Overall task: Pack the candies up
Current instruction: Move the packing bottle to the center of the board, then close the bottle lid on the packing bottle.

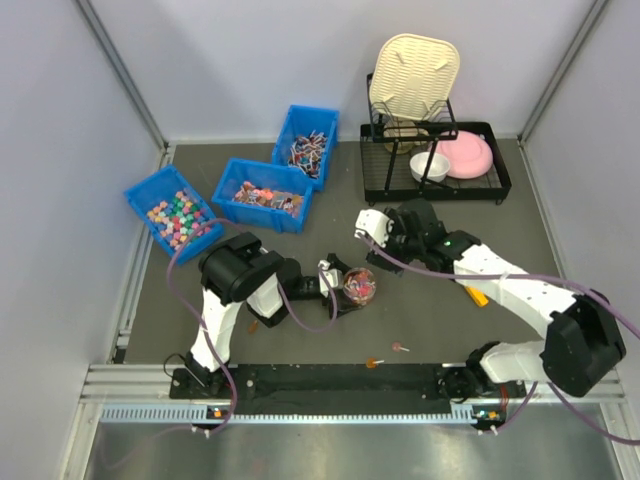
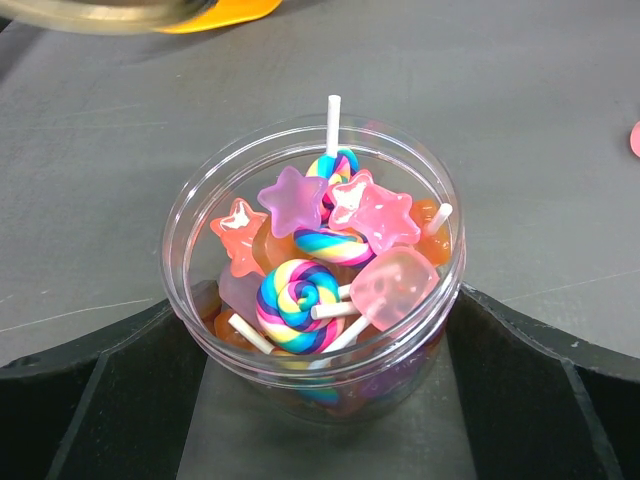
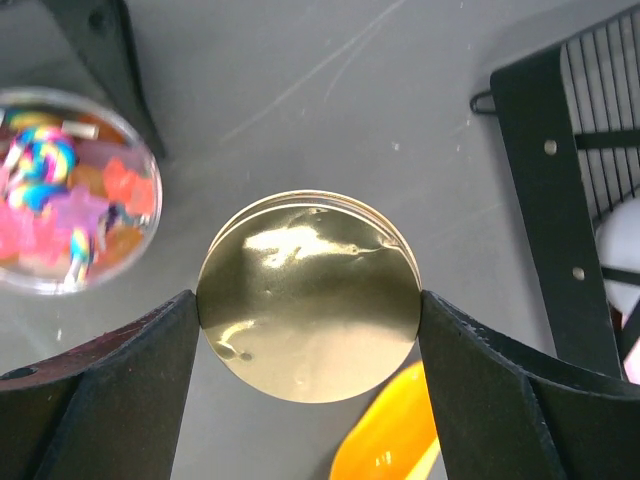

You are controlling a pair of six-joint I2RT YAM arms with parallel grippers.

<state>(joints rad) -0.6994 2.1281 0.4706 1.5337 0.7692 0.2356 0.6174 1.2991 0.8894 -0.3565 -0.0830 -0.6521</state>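
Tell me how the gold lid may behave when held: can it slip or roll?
The lid looks smooth and shiny, so it probably slips easily; the right gripper pinches only its thin edge. It seems stiff and light, likely thin metal. Being round, it would probably roll or wobble if dropped.

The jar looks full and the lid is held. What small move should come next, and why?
Probably carry the gold lid, clamped in the right pincer, over the open jar. The left pincer is open around that jar, candies fill it, and nothing covers it yet.
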